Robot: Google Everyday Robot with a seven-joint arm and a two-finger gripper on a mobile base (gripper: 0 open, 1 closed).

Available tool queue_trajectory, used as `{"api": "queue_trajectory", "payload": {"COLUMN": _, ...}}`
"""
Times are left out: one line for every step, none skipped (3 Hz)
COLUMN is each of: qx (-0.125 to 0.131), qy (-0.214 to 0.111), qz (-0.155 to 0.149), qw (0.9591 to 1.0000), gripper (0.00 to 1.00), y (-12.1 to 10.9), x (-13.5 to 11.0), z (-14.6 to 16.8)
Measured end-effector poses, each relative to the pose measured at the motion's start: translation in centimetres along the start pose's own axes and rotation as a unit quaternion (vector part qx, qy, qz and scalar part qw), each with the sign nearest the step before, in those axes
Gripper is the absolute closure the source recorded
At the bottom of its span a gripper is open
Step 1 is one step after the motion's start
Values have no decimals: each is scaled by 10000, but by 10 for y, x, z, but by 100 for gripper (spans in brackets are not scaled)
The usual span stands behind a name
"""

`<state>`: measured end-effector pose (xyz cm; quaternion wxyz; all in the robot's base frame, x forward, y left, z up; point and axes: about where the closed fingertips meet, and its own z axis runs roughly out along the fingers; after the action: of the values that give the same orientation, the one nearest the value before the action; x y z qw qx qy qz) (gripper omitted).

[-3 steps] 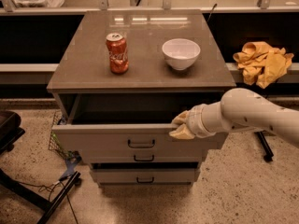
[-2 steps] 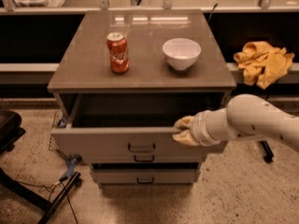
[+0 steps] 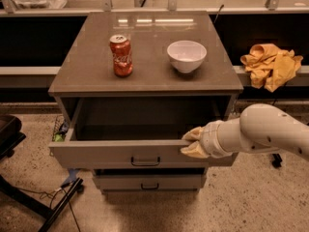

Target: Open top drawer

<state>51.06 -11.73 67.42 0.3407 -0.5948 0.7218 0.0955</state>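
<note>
Below the grey-brown counter [image 3: 145, 79], wide grey-brown top drawer [image 3: 96, 153] with small black bar handle [image 3: 145, 162], standing well out, plain grey inside showing. At the drawer's right front rim, cream two-finger hand [image 3: 184, 143] on white arm [image 3: 263, 129], clasped over that rim. Above the drawer, on the counter: red soda can [image 3: 121, 55], white bowl [image 3: 186, 55].
</note>
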Motion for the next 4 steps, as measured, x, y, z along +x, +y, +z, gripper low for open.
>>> {"api": "queue_trajectory", "payload": {"qx": -47, "qy": 11, "qz": 114, "qw": 9999, "gripper": 100, "y": 21, "x": 7, "z": -17}}
{"api": "queue_trajectory", "payload": {"qx": -90, "qy": 23, "qz": 184, "qw": 9998, "gripper": 100, "y": 37, "x": 12, "z": -31}}
{"api": "queue_trajectory", "payload": {"qx": -90, "qy": 23, "qz": 184, "qw": 9998, "gripper": 100, "y": 37, "x": 11, "z": -31}}
{"api": "queue_trajectory", "payload": {"qx": -115, "qy": 84, "qz": 114, "qw": 9998, "gripper": 100, "y": 25, "x": 5, "z": -33}}
